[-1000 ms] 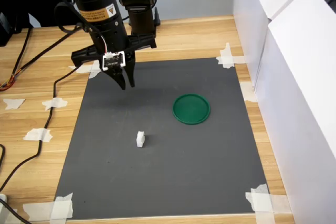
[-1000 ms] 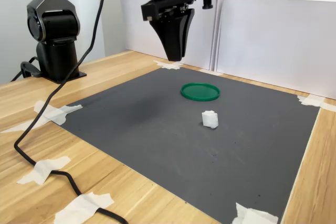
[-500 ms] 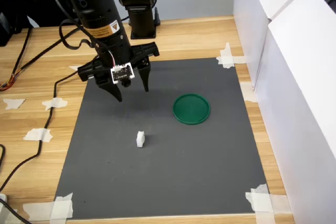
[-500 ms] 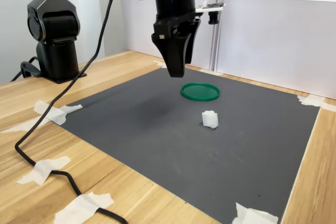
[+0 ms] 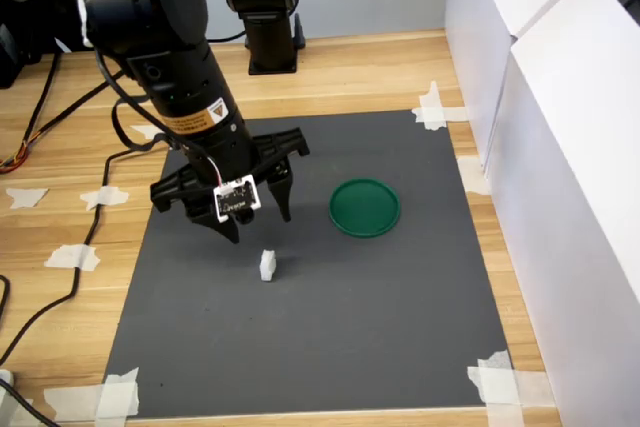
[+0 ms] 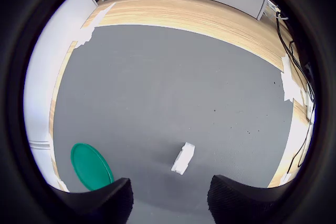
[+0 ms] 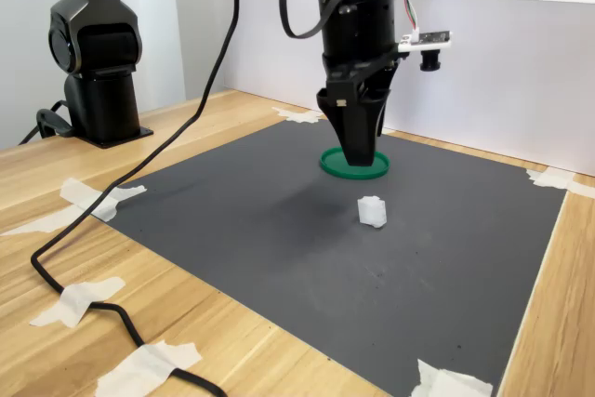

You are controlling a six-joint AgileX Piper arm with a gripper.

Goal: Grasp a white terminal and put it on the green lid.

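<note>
The gripper (image 5: 257,219), jaws spread and empty, is hovering above and slightly left of the white terminal (image 5: 266,265) in the first exterior view.

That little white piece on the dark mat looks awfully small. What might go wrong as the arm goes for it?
1. The tiny white plastic terminal is small and standing upright on the dark grey mat. The open end effector hangs above it and slightly off to one side, so a misaligned finger could knock it over or push it away.
2. The flat round green plastic lid is a modest target with only a thin rim, so a released terminal might bounce or roll off it.
</note>
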